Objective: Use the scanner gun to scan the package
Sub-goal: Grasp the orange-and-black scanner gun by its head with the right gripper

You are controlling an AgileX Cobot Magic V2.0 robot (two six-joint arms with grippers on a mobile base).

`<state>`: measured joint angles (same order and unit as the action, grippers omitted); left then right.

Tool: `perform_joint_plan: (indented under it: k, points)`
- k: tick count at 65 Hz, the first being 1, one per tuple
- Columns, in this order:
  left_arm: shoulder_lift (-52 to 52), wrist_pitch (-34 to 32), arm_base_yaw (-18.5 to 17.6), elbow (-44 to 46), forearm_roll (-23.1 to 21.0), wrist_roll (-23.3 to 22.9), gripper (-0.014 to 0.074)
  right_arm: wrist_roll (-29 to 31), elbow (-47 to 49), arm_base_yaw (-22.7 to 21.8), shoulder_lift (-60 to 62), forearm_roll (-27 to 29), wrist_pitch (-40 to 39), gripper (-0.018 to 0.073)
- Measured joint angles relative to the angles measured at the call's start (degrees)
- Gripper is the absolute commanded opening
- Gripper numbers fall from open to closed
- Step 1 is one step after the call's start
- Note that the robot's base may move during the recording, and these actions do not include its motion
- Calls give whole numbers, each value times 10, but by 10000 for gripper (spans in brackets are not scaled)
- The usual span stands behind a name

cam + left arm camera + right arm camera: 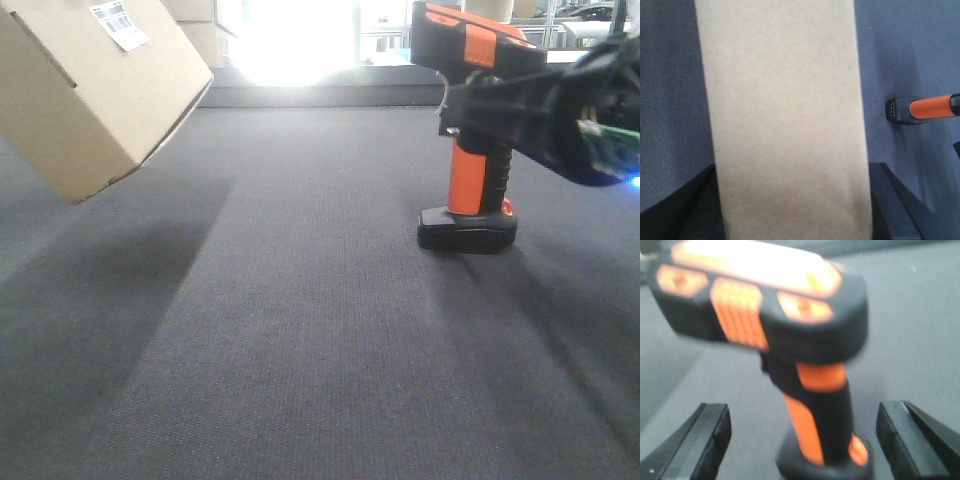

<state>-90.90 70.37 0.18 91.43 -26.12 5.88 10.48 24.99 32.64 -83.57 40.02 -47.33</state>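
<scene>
Your left gripper [792, 200] is clamping the likely light package [90, 90] at ten o'clock; right gripper [802, 427] is gaping around the top-heavy scanner gun [470, 180]: grip its handle.

package [100, 100]: 1 | scanner gun [468, 175]: 1 | label [118, 22]: 1

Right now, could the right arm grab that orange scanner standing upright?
Probably yes. The right arm has its jaws open on either side of the scanner, level with its handle, and nothing sits between them and it. The lifted box is well off to the side.
</scene>
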Motion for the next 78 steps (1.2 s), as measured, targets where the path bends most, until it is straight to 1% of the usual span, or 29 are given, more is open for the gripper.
perform_joint_plan:
  k: [17,31,48,55,68,78]
  points:
    - [0,0,0,0,0,0,-111,1,43,0,-21,6,-3,487]
    - [0,0,0,0,0,0,-111,1,62,0,-50,57,-3,487]
    - [0,0,0,0,0,0,-111,2,92,5,-64,65,16,487]
    - [0,0,0,0,-1,0,-111,2,100,6,-65,67,16,487]
    - [0,0,0,0,-1,0,-111,2,106,7,-80,91,10,487]
    - [0,0,0,0,-2,0,-111,3,112,7,-94,91,7,487]
